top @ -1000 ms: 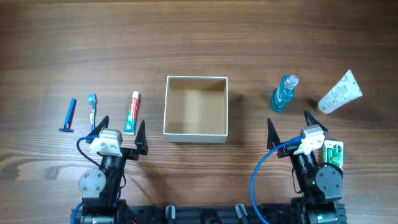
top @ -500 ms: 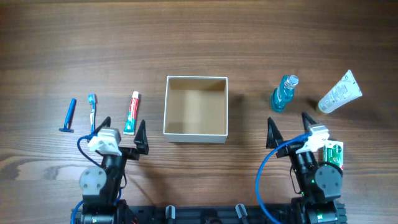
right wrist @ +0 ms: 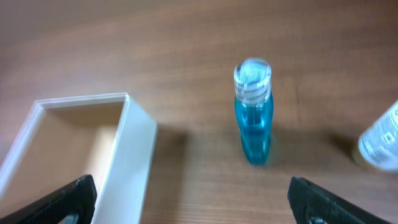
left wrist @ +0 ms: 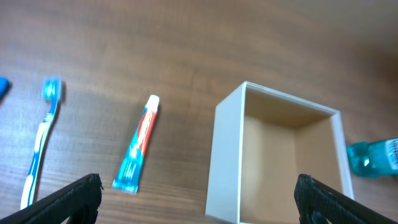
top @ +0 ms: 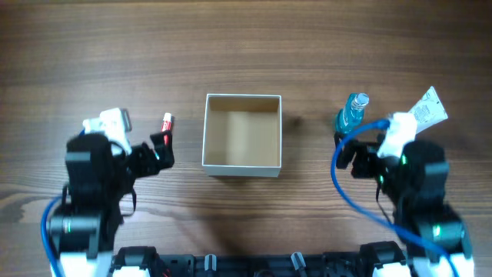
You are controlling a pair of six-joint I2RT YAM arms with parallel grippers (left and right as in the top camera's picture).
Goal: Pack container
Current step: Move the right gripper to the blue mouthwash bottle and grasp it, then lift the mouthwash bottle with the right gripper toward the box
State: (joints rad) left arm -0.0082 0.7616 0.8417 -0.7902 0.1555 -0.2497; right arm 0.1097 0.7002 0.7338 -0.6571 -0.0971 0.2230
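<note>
The container, a square white-walled box with a tan inside, stands open and empty at the table's middle. It also shows in the left wrist view and the right wrist view. My left gripper is open and empty, raised left of the box, above a toothpaste tube. In its wrist view the jaws are spread wide. My right gripper is open and empty, raised right of the box, near a blue bottle. Its jaws frame that bottle.
A toothbrush lies left of the toothpaste, and a blue razor shows at the frame's edge. A white tube lies at the far right, also in the right wrist view. Overhead, the arms hide the toothbrush and razor.
Both arms have risen from the near edge and swung out over the table. The left now covers the toothbrush and razor, the right covers the green packet.
</note>
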